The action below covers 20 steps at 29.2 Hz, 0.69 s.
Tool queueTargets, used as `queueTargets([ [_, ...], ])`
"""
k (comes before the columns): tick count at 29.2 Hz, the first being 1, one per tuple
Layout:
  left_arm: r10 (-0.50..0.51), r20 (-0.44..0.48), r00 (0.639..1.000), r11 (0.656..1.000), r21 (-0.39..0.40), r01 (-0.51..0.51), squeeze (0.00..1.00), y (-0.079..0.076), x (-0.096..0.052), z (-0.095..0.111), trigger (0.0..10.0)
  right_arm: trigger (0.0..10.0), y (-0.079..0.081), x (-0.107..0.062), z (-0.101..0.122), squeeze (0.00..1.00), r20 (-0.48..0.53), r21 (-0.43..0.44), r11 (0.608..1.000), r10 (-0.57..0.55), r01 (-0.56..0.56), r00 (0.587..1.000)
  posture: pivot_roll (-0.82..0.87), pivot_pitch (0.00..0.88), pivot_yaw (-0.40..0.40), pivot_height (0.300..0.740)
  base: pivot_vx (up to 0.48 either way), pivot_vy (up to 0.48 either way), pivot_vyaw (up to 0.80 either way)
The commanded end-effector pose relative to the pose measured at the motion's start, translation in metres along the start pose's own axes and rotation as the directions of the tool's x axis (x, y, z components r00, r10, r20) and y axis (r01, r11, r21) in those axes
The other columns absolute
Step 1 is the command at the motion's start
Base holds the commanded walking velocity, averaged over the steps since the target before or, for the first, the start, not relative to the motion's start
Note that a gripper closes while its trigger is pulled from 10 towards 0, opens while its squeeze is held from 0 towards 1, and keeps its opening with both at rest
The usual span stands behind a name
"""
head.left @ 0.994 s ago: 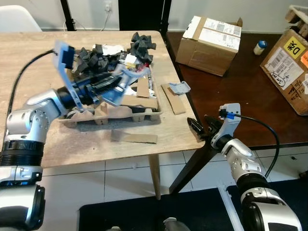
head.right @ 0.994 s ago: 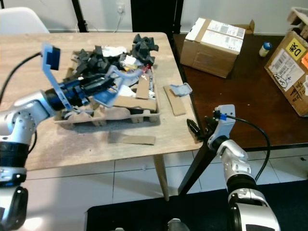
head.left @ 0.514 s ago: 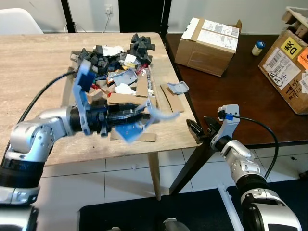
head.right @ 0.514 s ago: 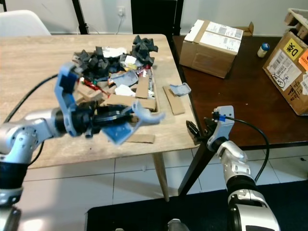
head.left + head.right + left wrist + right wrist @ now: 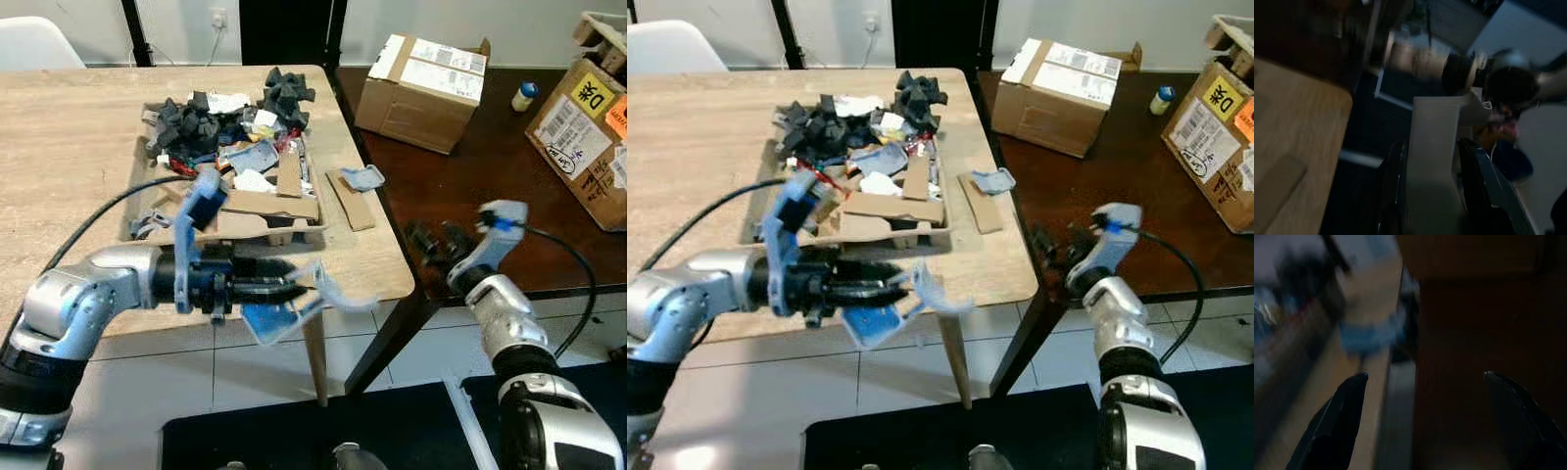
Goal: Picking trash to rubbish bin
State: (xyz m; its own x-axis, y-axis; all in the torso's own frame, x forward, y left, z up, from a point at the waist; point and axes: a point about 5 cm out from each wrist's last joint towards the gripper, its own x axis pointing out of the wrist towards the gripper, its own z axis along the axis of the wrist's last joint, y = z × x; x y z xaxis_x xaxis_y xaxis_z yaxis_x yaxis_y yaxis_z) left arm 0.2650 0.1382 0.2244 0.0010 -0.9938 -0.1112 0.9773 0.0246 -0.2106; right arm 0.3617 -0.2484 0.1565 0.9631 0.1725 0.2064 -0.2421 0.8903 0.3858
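Note:
My left gripper point(image 5: 286, 292) is shut on a pale blue and white plastic scrap point(image 5: 315, 297), held out past the front edge of the wooden table point(image 5: 69, 147), above the tiled floor. In the left wrist view the white scrap point(image 5: 1432, 161) sits between the two black fingers point(image 5: 1393, 188). A cardboard tray point(image 5: 294, 227) behind it holds black foam lumps point(image 5: 289, 93), cardboard pieces and wrappers. My right gripper point(image 5: 436, 240) is blurred and open, hanging by the table's right corner over the dark table point(image 5: 490, 176).
A cardboard strip point(image 5: 351, 199) and a blue-grey scrap point(image 5: 364, 177) lie on the wooden table right of the tray. Two cardboard boxes point(image 5: 421, 78) point(image 5: 588, 137) and a small bottle point(image 5: 525, 95) stand on the dark table. A black mat point(image 5: 294, 441) covers the floor below.
My left gripper has carried the plastic scrap from above the tray forward, past the table's front edge. My right gripper has shifted to the right and slightly up.

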Motion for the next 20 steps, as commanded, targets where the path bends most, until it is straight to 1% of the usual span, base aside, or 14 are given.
queueTargets([
  [1, -0.006, -0.054, 0.999, 1.000, 0.007, 0.006, 0.00, -0.003, 0.000, -0.005, 0.0, 10.0, 0.000, 0.001, 0.012, 0.00, 0.069, 0.058, 0.998, 0.017, -0.021, 0.997, 0.08, 0.182, -0.045, 0.740, 0.000, 0.000, 0.00],
  [2, -0.006, -0.054, 0.999, 1.000, 0.007, 0.006, 0.00, -0.003, 0.000, -0.005, 0.0, 10.0, 0.000, 0.001, 0.012, 0.00, 0.069, 0.058, 0.998, 0.017, -0.021, 0.997, 0.08, 0.182, -0.045, 0.740, 0.000, 0.000, 0.00],
  [3, 0.001, -0.085, 0.996, 1.000, 0.000, 0.000, 0.00, -0.004, 0.000, -0.010, 0.0, 10.0, 0.008, 0.003, 0.031, 0.00, 0.161, 0.152, 0.975, 0.137, -0.162, 0.977, 0.08, 0.186, -0.044, 0.740, 0.000, 0.000, 0.00],
  [5, 0.006, -0.110, 0.994, 1.000, -0.002, -0.006, 0.00, -0.004, -0.001, -0.013, 0.0, 10.0, 0.020, 0.000, 0.049, 0.00, 0.240, 0.205, 0.916, 0.295, -0.346, 0.925, 0.08, 0.186, -0.043, 0.740, 0.000, 0.000, 0.00],
  [7, 0.009, -0.120, 0.993, 1.000, -0.006, -0.009, 0.00, -0.004, -0.001, -0.014, 0.0, 10.0, 0.028, -0.003, 0.060, 0.00, 0.267, 0.195, 0.879, 0.380, -0.436, 0.886, 0.08, 0.187, -0.042, 0.740, 0.000, 0.000, 0.00],
  [8, 0.009, -0.120, 0.993, 1.000, -0.006, -0.009, 0.00, -0.004, -0.001, -0.014, 0.0, 10.0, 0.028, -0.003, 0.060, 0.00, 0.267, 0.195, 0.879, 0.380, -0.436, 0.886, 0.08, 0.187, -0.042, 0.740, 0.000, 0.000, 0.00],
  [10, 0.016, -0.126, 0.992, 1.000, -0.010, -0.017, 0.00, -0.003, -0.002, -0.015, 0.0, 10.0, 0.032, -0.005, 0.066, 0.00, 0.277, 0.186, 0.855, 0.427, -0.484, 0.861, 0.08, 0.188, -0.041, 0.740, 0.000, 0.000, 0.00],
  [12, 0.012, -0.141, 0.990, 1.000, -0.020, -0.015, 0.00, -0.004, -0.001, -0.019, 0.0, 10.0, 0.041, -0.010, 0.070, 0.00, 0.265, 0.166, 0.808, 0.516, -0.565, 0.815, 0.08, 0.188, -0.042, 0.740, 0.000, 0.000, 0.00],
  [15, 0.006, -0.149, 0.989, 1.000, -0.022, -0.009, 0.00, -0.005, -0.001, -0.020, 0.0, 10.0, 0.044, -0.012, 0.071, 0.00, 0.260, 0.168, 0.793, 0.537, -0.585, 0.802, 0.08, 0.190, -0.042, 0.740, 0.000, 0.000, 0.00],
  [16, 0.005, -0.162, 0.987, 1.000, -0.022, -0.009, 0.00, -0.005, -0.001, -0.022, 0.0, 10.0, 0.050, -0.015, 0.069, 0.00, 0.242, 0.168, 0.763, 0.582, -0.624, 0.776, 0.08, 0.190, -0.042, 0.740, 0.000, 0.000, 0.00],
  [17, 0.022, -0.184, 0.983, 1.000, -0.013, -0.025, 0.00, -0.004, -0.001, -0.025, 0.0, 10.0, 0.058, -0.021, 0.066, 0.00, 0.194, 0.166, 0.714, 0.652, -0.680, 0.733, 0.08, 0.192, -0.042, 0.740, 0.000, 0.000, 0.00],
  [18, 0.022, -0.184, 0.983, 1.000, -0.013, -0.025, 0.00, -0.004, -0.001, -0.025, 0.0, 10.0, 0.058, -0.021, 0.066, 0.00, 0.194, 0.166, 0.714, 0.652, -0.680, 0.733, 0.08, 0.192, -0.042, 0.740, 0.000, 0.000, 0.00],
  [19, 0.034, -0.202, 0.979, 0.999, -0.007, -0.036, 0.00, -0.002, -0.001, -0.028, 0.0, 10.0, 0.067, -0.028, 0.059, 0.00, 0.108, 0.154, 0.665, 0.724, -0.731, 0.681, 0.08, 0.194, -0.042, 0.740, 0.000, 0.000, 0.00],
  [20, 0.034, -0.202, 0.979, 0.999, -0.007, -0.036, 0.00, -0.002, -0.001, -0.028, 0.0, 10.0, 0.067, -0.028, 0.059, 0.00, 0.108, 0.154, 0.665, 0.724, -0.731, 0.681, 0.08, 0.194, -0.042, 0.740, 0.000, 0.000, 0.00],
])
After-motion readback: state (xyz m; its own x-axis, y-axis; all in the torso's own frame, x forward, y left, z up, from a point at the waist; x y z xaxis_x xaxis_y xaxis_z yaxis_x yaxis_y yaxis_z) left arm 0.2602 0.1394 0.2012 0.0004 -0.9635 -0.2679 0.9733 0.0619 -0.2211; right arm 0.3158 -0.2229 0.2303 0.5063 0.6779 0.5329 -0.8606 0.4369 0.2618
